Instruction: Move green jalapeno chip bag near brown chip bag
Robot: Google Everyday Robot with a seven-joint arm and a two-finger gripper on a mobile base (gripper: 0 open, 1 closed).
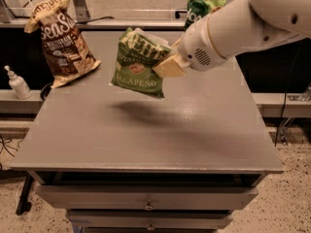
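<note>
furniture: we see a grey table (146,140), drawers (146,197) under its top | floor: speckled floor (296,203) | behind: we note a low pale ledge (282,100) | light: dim, soft sheen on tabletop

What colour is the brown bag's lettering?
White, camera view. The gripper holds the jalapeno bag near the brown bag.

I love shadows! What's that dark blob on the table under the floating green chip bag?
In the camera view, that's the shadow of the green jalapeno chip bag, pinched at its right edge by the hand above the table; the gap between bag and shadow shows it hangs in the air; same view, a pale sheen of light lies right of the shadow.
</note>
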